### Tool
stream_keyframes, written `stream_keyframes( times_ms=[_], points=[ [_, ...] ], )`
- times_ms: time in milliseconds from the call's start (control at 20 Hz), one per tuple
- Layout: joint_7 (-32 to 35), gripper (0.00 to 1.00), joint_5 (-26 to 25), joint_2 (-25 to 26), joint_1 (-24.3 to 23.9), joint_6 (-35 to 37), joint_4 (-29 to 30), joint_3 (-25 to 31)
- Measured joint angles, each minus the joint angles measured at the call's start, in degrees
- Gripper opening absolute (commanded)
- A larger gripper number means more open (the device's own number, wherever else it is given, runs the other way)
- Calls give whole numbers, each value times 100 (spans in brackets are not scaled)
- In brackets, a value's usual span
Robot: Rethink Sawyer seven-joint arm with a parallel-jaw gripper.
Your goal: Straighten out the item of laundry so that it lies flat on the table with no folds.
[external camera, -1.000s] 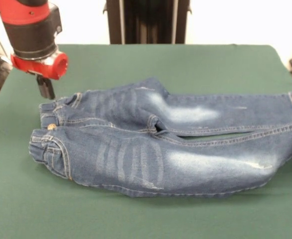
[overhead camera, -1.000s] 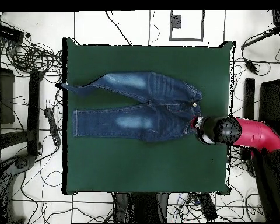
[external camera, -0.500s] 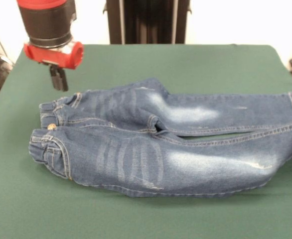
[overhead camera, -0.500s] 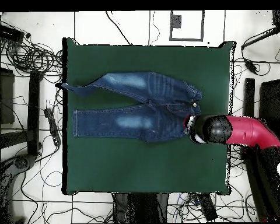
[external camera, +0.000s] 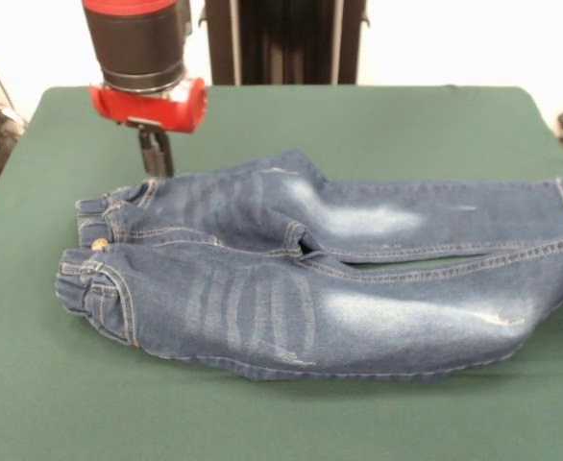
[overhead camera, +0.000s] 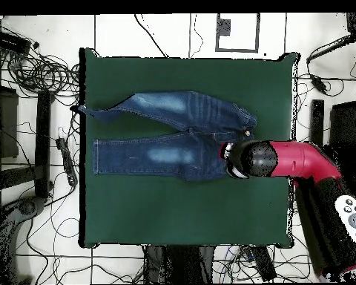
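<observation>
Jeans (external camera: 320,279) lie mid-frame on the green table (external camera: 406,120), legs pointing right. The gripper (external camera: 156,154) hangs at upper left above the waistband; its jaws are closed.

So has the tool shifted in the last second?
Yes. In the front view the tool has travelled rightward along the jeans' waistband edge; the jeans stayed put.

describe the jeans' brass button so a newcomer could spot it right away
Start at the green table and find the blue jeans lying across it. Follow them to the waistband end, near where the arm's tool hangs. The brass button sits between the two bunched halves of the waistband, the only small shiny gold dot on the denim.
</observation>
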Motion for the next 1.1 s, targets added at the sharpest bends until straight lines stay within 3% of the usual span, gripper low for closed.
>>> stream_keyframes(
  times_ms=[650, 1100],
  points=[
    [0, 0, 24, 228, 236, 0, -48, -7],
    [0, 0, 24, 668, 329, -1, -341, -13]
  ],
)
